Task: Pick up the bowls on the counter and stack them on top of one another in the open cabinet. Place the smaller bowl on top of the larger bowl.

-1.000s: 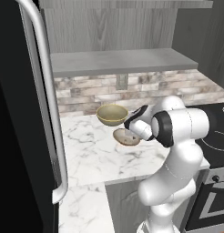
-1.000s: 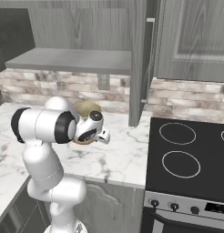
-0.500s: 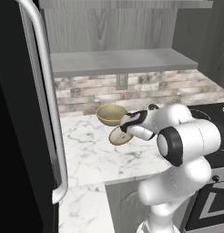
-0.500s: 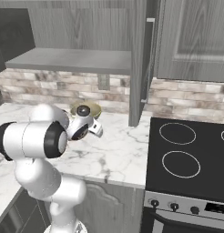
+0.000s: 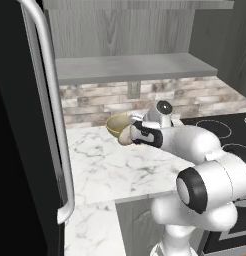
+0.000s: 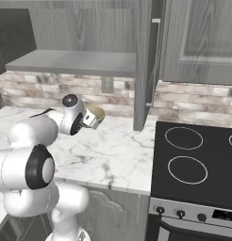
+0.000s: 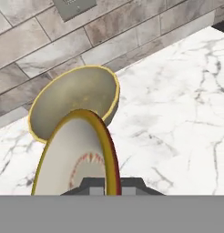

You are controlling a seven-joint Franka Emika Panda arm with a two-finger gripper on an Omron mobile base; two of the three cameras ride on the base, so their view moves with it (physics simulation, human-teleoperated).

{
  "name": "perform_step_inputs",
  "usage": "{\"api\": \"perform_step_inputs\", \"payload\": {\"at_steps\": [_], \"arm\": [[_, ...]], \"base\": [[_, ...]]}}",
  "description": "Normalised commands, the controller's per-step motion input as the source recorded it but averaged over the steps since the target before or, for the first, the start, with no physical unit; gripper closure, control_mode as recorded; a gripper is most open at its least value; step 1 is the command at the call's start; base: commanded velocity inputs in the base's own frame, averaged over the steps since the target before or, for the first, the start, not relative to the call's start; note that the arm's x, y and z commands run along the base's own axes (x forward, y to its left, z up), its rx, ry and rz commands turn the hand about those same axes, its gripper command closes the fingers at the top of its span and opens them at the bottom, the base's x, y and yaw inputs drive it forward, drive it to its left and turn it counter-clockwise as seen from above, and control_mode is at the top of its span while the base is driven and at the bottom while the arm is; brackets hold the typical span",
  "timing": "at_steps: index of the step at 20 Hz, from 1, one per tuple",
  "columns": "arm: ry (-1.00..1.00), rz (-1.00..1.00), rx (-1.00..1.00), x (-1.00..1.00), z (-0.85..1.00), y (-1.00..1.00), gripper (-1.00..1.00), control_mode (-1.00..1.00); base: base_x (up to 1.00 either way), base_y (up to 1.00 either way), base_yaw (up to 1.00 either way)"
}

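Two round tan bowls here: the gripper point(image 5: 129, 135) is clamped on the rim of the small shallow pale-centred bowl point(image 7: 77, 154), tipped on edge just in front of the deeper olive bowl with the golden rim point(image 7: 75, 98), which sits on the white marble tabletop point(image 7: 177, 113) near the brick backsplash point(image 7: 36, 41).

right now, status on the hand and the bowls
Hand shut on smaller bowl, lifted and tilted. Larger bowl on counter just beyond. Cabinet shelf above.

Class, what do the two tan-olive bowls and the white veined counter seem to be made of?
Larger olive-tan bowl and smaller pale-centred bowl: probably glazed ceramic, given the smooth surfaces and golden rims. White veined counter: looks like polished marble, judging by its grey veins. All rendered, so uncertain.
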Motion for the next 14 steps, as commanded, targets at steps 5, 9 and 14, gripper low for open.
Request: {"api": "perform_step_inputs", "payload": {"at_steps": [5, 9, 14], "arm": [[-0.03, -0.09, 0.03, -0.11, 0.84, 0.02, 1.00, -1.00], [-0.03, -0.07, 0.10, 0.03, 0.34, -0.02, 1.00, -1.00], [-0.09, 0.00, 0.22, -0.01, 0.11, -0.29, 1.00, -1.00]], "base": [[0.00, 0.00, 0.00], [0.00, 0.00, 0.00], [0.00, 0.00, 0.00]]}}
